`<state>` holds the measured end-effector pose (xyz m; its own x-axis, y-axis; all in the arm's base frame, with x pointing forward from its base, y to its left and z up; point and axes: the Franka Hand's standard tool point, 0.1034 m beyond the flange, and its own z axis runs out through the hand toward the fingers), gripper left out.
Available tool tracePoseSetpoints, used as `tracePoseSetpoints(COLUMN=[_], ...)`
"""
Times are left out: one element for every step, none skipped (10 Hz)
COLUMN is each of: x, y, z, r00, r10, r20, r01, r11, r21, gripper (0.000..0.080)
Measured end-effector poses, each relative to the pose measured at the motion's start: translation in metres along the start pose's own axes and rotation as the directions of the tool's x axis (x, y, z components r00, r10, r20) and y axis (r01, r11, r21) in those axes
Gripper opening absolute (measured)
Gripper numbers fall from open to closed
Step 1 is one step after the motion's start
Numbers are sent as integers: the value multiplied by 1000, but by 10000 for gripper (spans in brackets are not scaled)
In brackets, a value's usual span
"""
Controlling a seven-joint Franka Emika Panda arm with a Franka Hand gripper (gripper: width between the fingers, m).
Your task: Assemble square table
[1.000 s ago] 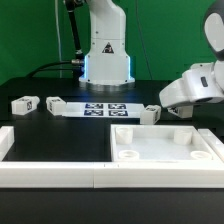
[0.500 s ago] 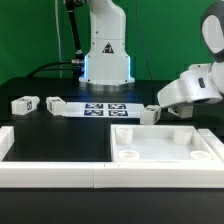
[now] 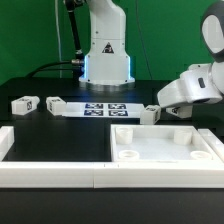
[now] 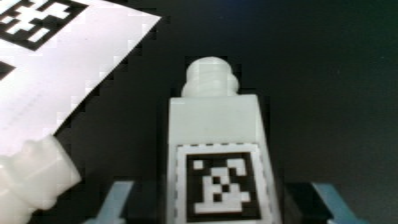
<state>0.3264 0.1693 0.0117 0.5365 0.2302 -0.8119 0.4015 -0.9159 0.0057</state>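
Observation:
The square table top [image 3: 165,146] is a white tray with a raised rim and corner sockets, lying at the front on the exterior view's right. A white leg block [image 3: 150,113] lies just behind it, and my gripper [image 3: 156,108] is down over that block. The wrist view shows this leg [image 4: 219,120] lengthwise, peg end away, its tag facing up. My gripper [image 4: 230,205] straddles it, with the fingertips closed on the leg's sides. Two more leg blocks [image 3: 25,104] [image 3: 55,103] lie at the exterior view's left.
The marker board [image 3: 100,108] lies mid-table and shows beside the leg in the wrist view [image 4: 71,60]. Long white rails [image 3: 50,168] run along the front. The arm's base [image 3: 105,55] stands at the back. A blurred white part [image 4: 36,180] sits near one finger.

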Motion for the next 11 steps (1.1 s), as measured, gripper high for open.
tracePoseSetpoints(x=[0,-3,-12,-23,-33,-52,-59,-52,-48,-48,-49], y=[0,2,9,20,30,40,42,42,42,44,45], z=[0,-3,-20,-41,-61,-77,-83,-85,-87,-89,-90], r00=[1000,1000,1000,999,998,998,998,994,981,962,951], r10=[0,-9,-22,-39,-40,-28,-20,-19,-14,-6,-8], r20=[0,8,8,-15,-56,-48,-54,-111,-192,-273,-310], r01=[0,9,22,39,41,30,22,22,19,12,14], r11=[1000,1000,1000,999,999,999,999,999,1000,1000,1000], r21=[0,0,3,12,20,28,28,26,24,20,18], gripper=[288,288,288,288,288,288,289,289,289,290,290])
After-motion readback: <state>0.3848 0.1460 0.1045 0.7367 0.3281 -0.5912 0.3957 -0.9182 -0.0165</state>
